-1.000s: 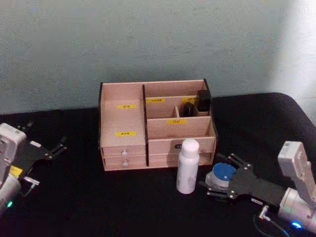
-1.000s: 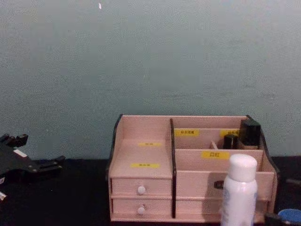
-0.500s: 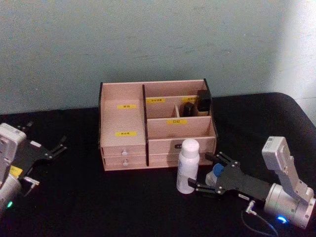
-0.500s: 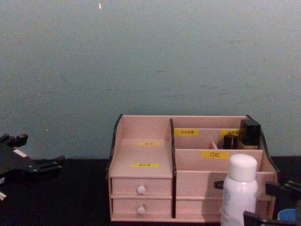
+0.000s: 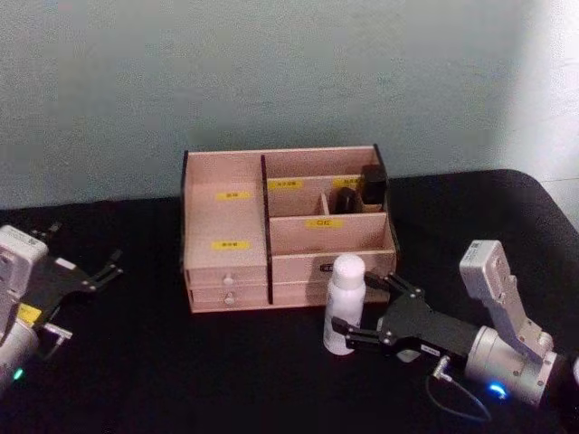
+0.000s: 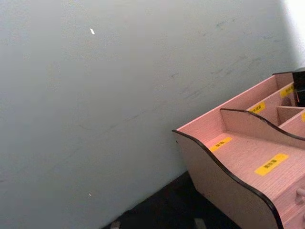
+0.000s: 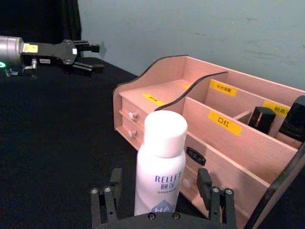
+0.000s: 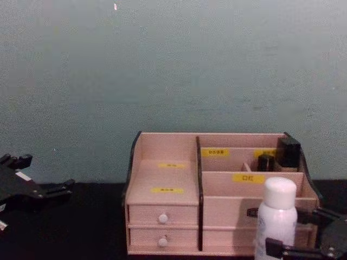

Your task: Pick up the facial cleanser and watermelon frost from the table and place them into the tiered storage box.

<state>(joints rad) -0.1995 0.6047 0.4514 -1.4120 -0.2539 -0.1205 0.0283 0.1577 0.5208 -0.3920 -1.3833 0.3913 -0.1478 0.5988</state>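
The white bottle (image 5: 345, 291) is set upright just before the storage box (image 5: 226, 226), right of the table's (image 5: 181, 371) middle, and is straddled by the wide-open, empty right gripper (image 7: 159, 192). The left gripper (image 7: 95, 57) is parked open at the left edge.

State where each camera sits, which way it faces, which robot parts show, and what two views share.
Head: high, looking down on the pale pink-beige wooden stepped organiser; left hand at the left edge, right hand open either side of the tall white plastic bottle.
Chest: lower, facing the organiser's drawers level; a hand at each side edge.
Left wrist: faces the organiser's side panel and wall.
Right wrist: looks over its own hand at the bottle.
Shared: head and right wrist both show the left hand.
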